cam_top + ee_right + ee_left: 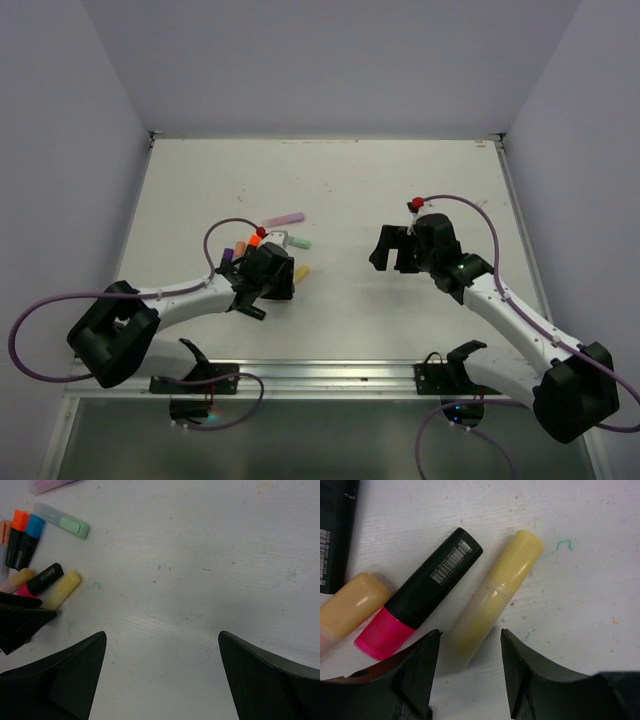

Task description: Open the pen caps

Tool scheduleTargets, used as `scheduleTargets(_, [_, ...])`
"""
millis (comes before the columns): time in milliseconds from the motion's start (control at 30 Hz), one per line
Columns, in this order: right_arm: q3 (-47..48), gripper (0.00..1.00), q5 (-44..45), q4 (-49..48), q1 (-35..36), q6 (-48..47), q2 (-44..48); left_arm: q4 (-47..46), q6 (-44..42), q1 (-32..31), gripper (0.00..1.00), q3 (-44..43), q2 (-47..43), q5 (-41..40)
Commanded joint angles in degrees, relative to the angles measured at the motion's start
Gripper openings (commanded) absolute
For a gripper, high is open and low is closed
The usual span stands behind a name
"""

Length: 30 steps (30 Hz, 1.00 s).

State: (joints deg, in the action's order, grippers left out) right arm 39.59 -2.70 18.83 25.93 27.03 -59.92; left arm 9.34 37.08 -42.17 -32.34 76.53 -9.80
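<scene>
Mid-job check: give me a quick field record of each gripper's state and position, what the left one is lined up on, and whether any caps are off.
left gripper: open, fingers either side of the yellow pen, not clamped
right gripper: open, empty, over bare table, apart from the pens
neighbour: black pen beside the yellow pen, pink cap on
loose caps: none visible
</scene>
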Motion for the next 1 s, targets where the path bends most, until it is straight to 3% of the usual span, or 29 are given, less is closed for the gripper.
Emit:
scheduleTargets(0, [-0.31, 0.99, -0.9, -1.6, 0.08, 0.57, 1.21, -0.38, -1.83, -0.37, 0.57, -2.73, 2.74, -2.59])
scheduleTargets(167, [-0.83, 0.99, -0.11, -1.43, 0.08, 0.4, 1.82, -0.29, -1.4, -1.42, 0.55, -3.61, 7.22, -2.5])
scheduleTargets(267, [-0.66, 0.98, -0.03, -1.34, 0.0, 0.48, 1.82, 0.85, -0.61, -2.91, 0.47, -4.31, 9.42, -3.82])
scheduleTargets(567, [-0.31, 0.99, 0.07, -1.6, 0.08, 0.75, 1.65, 2.53, 1.5, -8.18, 0.0, -4.23, 11.97, -6.28])
scheduleTargets(800, [-0.74, 0.99, -9.24, -8.01, 0.0, 5.3, -3.61, -8.37, -0.78, -11.61, 0.0, -0.63, 2.51, 0.39])
scheduleTargets(833, [-1.18, 0.99, -12.13, -11.24, 0.08, 6.27, -4.32, -12.81, -1.13, -11.7, 0.0, 0.25, 1.26, 1.96])
scheduleTargets(967, [-5.4, 0.94, -19.08, -21.87, 0.08, 13.73, -7.4, -15.85, -1.22, -11.79, 0.0, -0.53, -1.47, 3.73])
